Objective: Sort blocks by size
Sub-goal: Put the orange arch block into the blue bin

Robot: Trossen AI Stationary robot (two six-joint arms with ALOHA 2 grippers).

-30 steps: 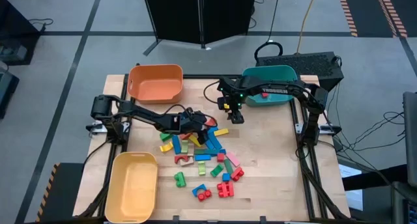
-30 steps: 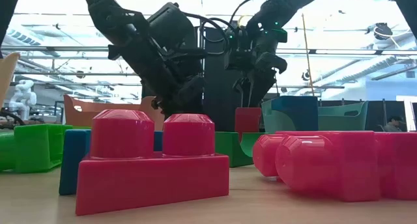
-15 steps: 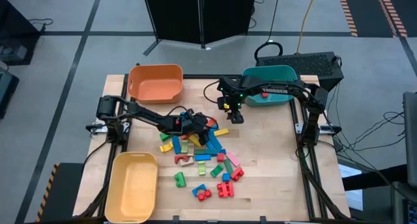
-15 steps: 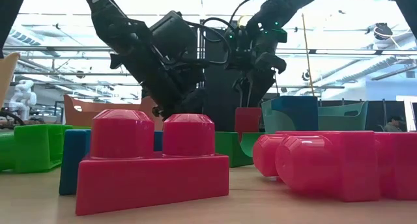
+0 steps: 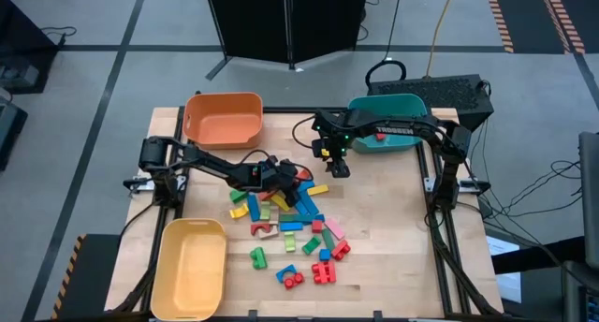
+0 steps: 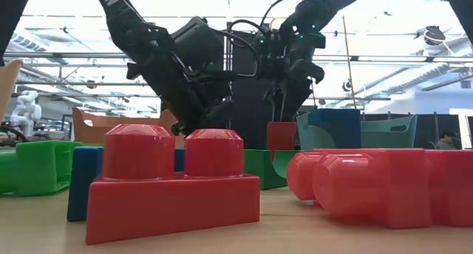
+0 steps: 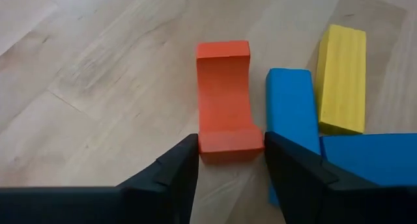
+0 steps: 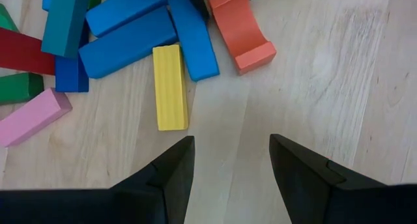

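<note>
Between left claw (image 7: 229,160) fingers, orange arch block (image 7: 225,97) (flat on table)

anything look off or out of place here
Nothing looks damaged or spilled. The blocks lie in a loose unsorted heap mid-table, as expected before sorting. The left gripper straddles one end of an orange-red arch block; the right gripper hangs over bare wood.

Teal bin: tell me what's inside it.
One red block shows inside the teal bin. The right arm crosses over the bin's front, so anything under it is hidden.
</note>
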